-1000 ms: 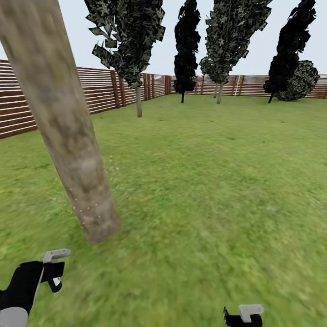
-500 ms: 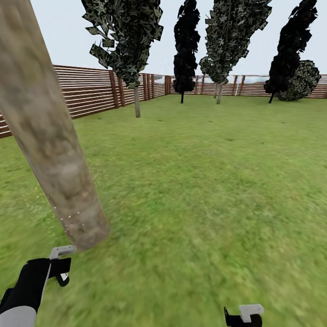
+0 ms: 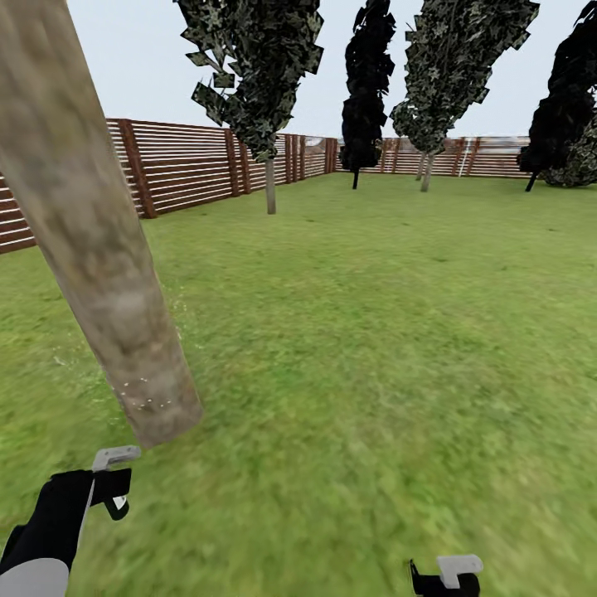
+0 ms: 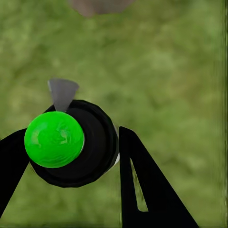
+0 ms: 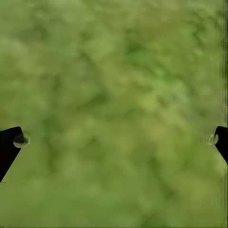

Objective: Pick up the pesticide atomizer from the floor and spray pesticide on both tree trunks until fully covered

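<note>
Two claws: my left claw (image 4: pixel 71 156) is clamped around the pesticide atomizer (image 4: pixel 71 147); my right claw (image 5: pixel 114 140) hangs spread wide over bare grass, holding nothing.
Atomizer: in the left claw, low at my left in the head view (image 3: pixel 112 481), just short of the foot of the near tree trunk (image 3: pixel 91 240).
Pesticide: I see whitish speckles (image 3: pixel 145 398) low on that trunk only; higher bark looks bare.
Risk: I judge the nozzle may miss the upper trunk, since the sprayer sits low and close.
Risk two: driving nearer could knock the arm against the trunk.
Around: a second pale-trunked tree (image 3: pixel 270 186) stands well apart near the wooden fence (image 3: pixel 191 166); open floor (image 3: pixel 390 332) lies between, nothing blocking.
</note>
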`<state>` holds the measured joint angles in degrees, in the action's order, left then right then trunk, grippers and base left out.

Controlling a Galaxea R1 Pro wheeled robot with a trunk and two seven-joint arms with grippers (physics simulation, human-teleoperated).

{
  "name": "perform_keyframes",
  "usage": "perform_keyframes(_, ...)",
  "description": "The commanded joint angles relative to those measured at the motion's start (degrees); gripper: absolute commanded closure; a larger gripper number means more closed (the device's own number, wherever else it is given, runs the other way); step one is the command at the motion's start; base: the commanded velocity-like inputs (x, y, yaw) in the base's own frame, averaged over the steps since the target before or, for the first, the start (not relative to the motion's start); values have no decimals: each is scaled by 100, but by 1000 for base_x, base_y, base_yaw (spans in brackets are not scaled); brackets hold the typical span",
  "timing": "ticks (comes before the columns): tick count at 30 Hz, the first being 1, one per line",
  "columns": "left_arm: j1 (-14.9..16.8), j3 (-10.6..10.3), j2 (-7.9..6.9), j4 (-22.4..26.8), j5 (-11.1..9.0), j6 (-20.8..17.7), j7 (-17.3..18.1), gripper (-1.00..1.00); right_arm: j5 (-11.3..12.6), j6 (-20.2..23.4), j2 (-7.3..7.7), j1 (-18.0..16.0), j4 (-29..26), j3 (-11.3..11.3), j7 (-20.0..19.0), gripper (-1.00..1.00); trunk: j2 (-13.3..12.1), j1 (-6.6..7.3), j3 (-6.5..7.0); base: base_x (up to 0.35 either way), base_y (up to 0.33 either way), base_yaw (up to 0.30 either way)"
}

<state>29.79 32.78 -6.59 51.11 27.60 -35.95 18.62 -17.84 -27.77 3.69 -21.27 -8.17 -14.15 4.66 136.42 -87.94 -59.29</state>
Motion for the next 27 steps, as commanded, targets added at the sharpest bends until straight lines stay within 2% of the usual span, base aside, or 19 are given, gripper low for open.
perform_keyframes(1, 0, 0, 0, 2, -1, 0, 2, 100, 1, 0, 0, 0, 0, -5, 0, -100, 0, 0, 0, 0, -272, 1)
perform_keyframes(7, 0, 0, -9, 4, -1, 0, 2, 100, 8, 4, -8, 0, 0, 0, 0, -100, 0, 0, 0, 5, -272, 20)
perform_keyframes(17, 0, -9, -9, -5, 0, 0, -1, 100, 6, 6, -8, 0, 0, 0, 0, -100, 0, 0, 0, 190, -229, 254)
perform_keyframes(27, 0, -9, -9, -5, 8, 0, -6, 100, 3, 1, -8, 0, 0, 0, 0, -100, 0, 0, 0, 232, -202, 8)
